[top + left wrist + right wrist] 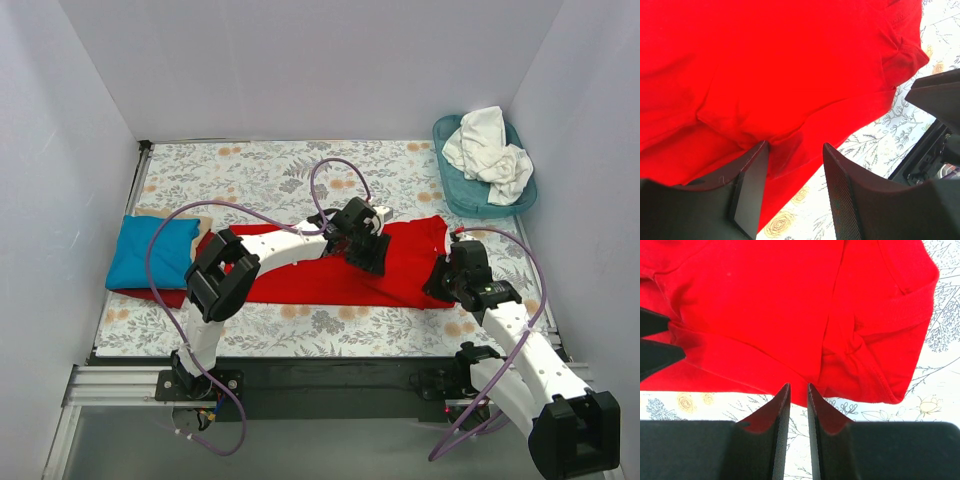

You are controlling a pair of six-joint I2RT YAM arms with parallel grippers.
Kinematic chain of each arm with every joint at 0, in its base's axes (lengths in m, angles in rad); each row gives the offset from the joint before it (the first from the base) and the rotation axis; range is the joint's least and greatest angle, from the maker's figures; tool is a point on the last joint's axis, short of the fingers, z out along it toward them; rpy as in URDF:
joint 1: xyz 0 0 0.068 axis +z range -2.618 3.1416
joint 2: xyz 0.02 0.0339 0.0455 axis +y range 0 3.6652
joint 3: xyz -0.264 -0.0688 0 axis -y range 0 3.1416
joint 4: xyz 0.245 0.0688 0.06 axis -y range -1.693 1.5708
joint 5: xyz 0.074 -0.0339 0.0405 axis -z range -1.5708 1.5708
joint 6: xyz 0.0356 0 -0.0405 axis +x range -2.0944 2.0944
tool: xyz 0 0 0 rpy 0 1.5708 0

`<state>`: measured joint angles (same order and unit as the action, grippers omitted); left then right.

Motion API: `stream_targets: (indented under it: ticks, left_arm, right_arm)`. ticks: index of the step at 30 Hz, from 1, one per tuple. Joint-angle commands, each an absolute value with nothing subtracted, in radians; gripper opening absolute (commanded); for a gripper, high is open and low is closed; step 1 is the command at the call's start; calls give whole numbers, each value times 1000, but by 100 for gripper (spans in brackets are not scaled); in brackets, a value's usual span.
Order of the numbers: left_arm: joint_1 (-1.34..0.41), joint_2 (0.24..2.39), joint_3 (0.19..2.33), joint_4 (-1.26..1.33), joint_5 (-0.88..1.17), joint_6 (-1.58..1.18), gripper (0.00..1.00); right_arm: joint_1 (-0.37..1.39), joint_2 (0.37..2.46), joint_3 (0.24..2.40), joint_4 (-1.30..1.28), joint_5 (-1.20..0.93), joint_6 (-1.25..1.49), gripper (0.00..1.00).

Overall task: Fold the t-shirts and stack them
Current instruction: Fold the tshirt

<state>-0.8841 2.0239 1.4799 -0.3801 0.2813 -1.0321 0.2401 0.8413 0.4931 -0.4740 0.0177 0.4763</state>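
A bright red t-shirt (pixel 330 275) lies spread flat across the floral table cloth, filling most of the left wrist view (pixel 765 65) and the right wrist view (pixel 765 305). My left gripper (pixel 368 252) hangs low over its middle near the front hem, jaws partly open, one finger (pixel 750 190) against the cloth. My right gripper (pixel 445 280) sits at the shirt's right front corner by the sleeve. Its jaws (pixel 797 387) stand a narrow gap apart, the hem just at their tips and table cloth showing between them. A folded turquoise t-shirt (pixel 155 250) lies at the far left. White t-shirts (pixel 490 150) are heaped in a basket.
The teal plastic basket (pixel 465 200) stands at the back right corner. A tan flat piece (pixel 200 222) peeks out behind the turquoise shirt. White walls close in the table on three sides. Purple cables loop over both arms.
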Motion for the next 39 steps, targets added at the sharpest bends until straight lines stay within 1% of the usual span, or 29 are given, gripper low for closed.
stream_targets:
  ticks: [1, 4, 5, 8, 9, 12, 13, 15, 16, 23, 29, 31, 32, 34, 35, 37, 38, 39]
  left_arm:
    - [-890, 2011, 1470, -353, 293, -1025, 45]
    - [-890, 2008, 1463, -347, 304, -1025, 44]
    - [-890, 2008, 1462, -342, 308, -1028, 44]
    - [-890, 2011, 1462, -339, 314, -1031, 37]
    - [-890, 2011, 1460, -337, 316, -1032, 30]
    - [-890, 2011, 1451, -334, 314, -1037, 23]
    - [-890, 2010, 1450, -331, 314, -1040, 19]
    - [-890, 2006, 1440, -322, 318, -1043, 17]
    - [-890, 2005, 1436, -322, 319, -1046, 13]
    - [-890, 2002, 1433, -318, 311, -1052, 7]
    - [-890, 1991, 1424, -318, 311, -1061, 6]
    - [-890, 1985, 1419, -318, 308, -1065, 6]
    - [-890, 1982, 1417, -319, 307, -1065, 6]
    - [-890, 1976, 1413, -318, 299, -1066, 6]
    - [-890, 1974, 1411, -318, 298, -1068, 6]
    - [-890, 1964, 1408, -318, 296, -1074, 5]
    - [-890, 1959, 1408, -318, 296, -1077, 5]
    - [-890, 1950, 1407, -318, 296, -1081, 5]
  right_arm:
    - [232, 827, 492, -462, 8, 480, 26]
    - [230, 822, 485, -465, 8, 489, 28]
    - [230, 822, 482, -465, 9, 492, 32]
    - [230, 825, 469, -471, 17, 518, 39]
    - [230, 824, 468, -474, 20, 528, 40]
    - [230, 822, 454, -489, 23, 563, 41]
    - [230, 818, 451, -494, 28, 572, 40]
    - [230, 805, 433, -492, 28, 587, 41]
    - [230, 802, 428, -491, 28, 594, 41]
    - [230, 805, 388, -472, 38, 618, 41]
    - [230, 816, 368, -417, 43, 624, 40]
    - [229, 819, 368, -400, 31, 629, 38]
    - [230, 813, 373, -400, 26, 629, 31]
    - [230, 805, 383, -399, 14, 629, 25]
    - [230, 793, 391, -400, 11, 629, 16]
    - [232, 784, 399, -400, 8, 626, 8]
    - [232, 776, 403, -408, 8, 621, 1]
    - [230, 770, 414, -413, 8, 620, 1]
